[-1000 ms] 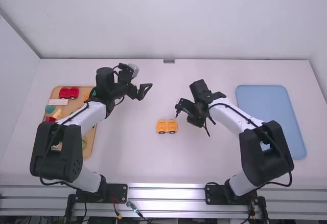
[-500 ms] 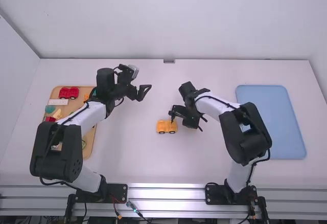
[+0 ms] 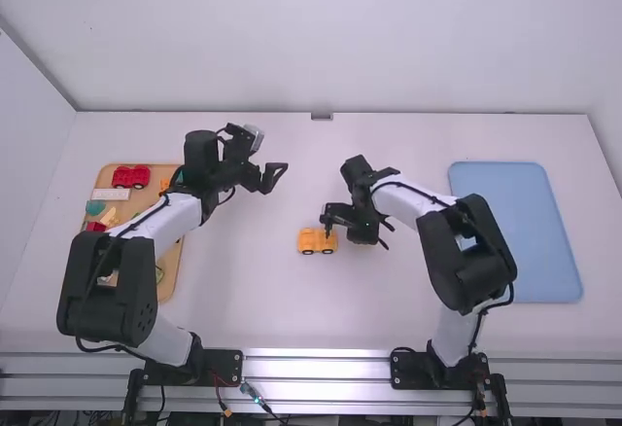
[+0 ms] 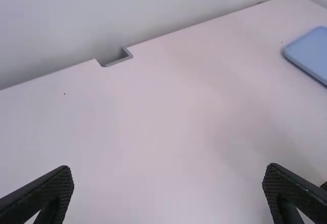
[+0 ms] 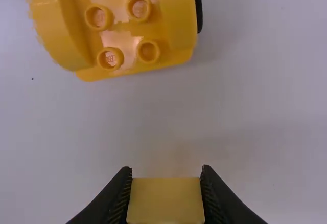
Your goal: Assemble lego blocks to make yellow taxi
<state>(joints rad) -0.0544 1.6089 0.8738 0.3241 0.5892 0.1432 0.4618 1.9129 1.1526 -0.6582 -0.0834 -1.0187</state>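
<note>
1. We judge that the yellow block (image 5: pixel 166 201) will be light and quite stiff, as hard plastic usually is. It should not break easily, but its smooth walls may slip a little if we hold them weakly.
2. For this block, we would take hold of two opposite side walls, so that the underside remains free for pressing onto studs.
3. The yellow car base (image 3: pixel 317 241) should also be light and rigid. Because it has wheels, we think it could roll or turn under a push, so we would steady it by its body, not by its wheels.
4. The right gripper (image 5: pixel 166 173) is closed upon the yellow block, with one finger (image 5: pixel 121 196) against one side and the other finger (image 5: pixel 212 196) against the opposite side.
5. The car base stands on the white table (image 3: pixel 243 290), near the right fingertips but outside their grip. In the right wrist view, its open studs (image 5: pixel 148 51) are visible, and we see a gap between the base and the held block.
6. The left gripper (image 4: pixel 168 169) is wide open and has nothing between its fingers; the car base lies well apart from it, nearer to the robot's side of the table.
</note>
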